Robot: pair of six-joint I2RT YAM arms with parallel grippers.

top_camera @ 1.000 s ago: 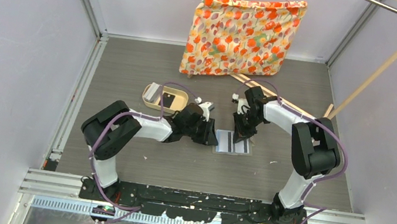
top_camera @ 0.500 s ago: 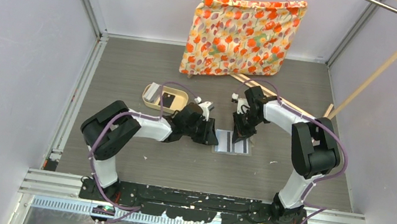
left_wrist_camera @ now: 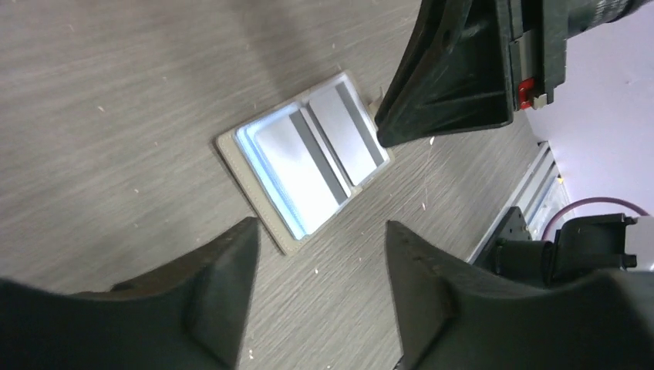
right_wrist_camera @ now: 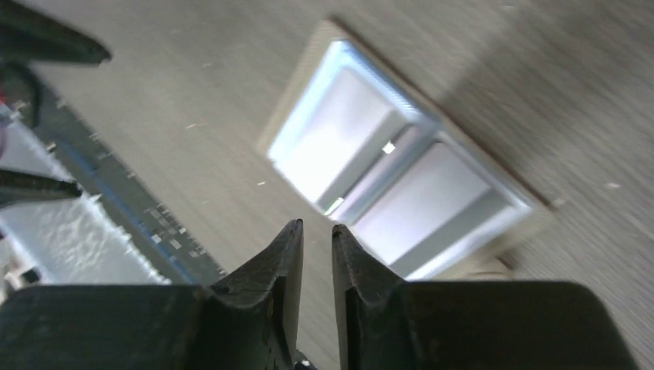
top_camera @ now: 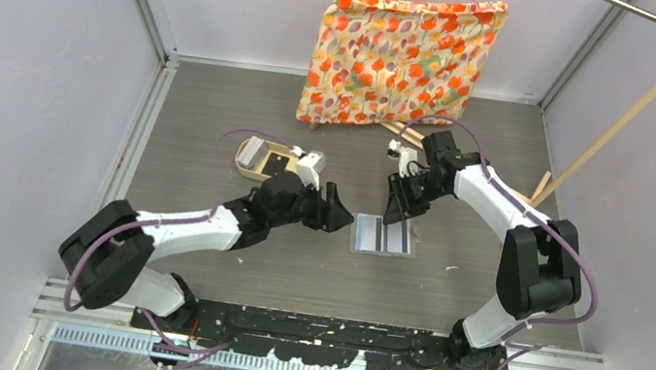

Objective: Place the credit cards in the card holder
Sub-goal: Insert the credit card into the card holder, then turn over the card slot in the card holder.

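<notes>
Mid-table: card holder (top_camera: 384, 236) lies open flat, pockets up, likely so cards can slide in from above. Two pale cards (left_wrist_camera: 297, 166) with grey stripes appear seated, one per pocket. Left gripper (top_camera: 337, 217) just left of holder, fingers wide apart, empty. Right gripper (top_camera: 394, 216) over its far edge, fingers barely parted, gripping nothing. Tan tray (top_camera: 244, 170) far left holds black card (top_camera: 280, 166), presumably next.

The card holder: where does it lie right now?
In the top view the card holder lies open near the middle of the table, just right of the left gripper and on the near side of the right gripper.
</notes>
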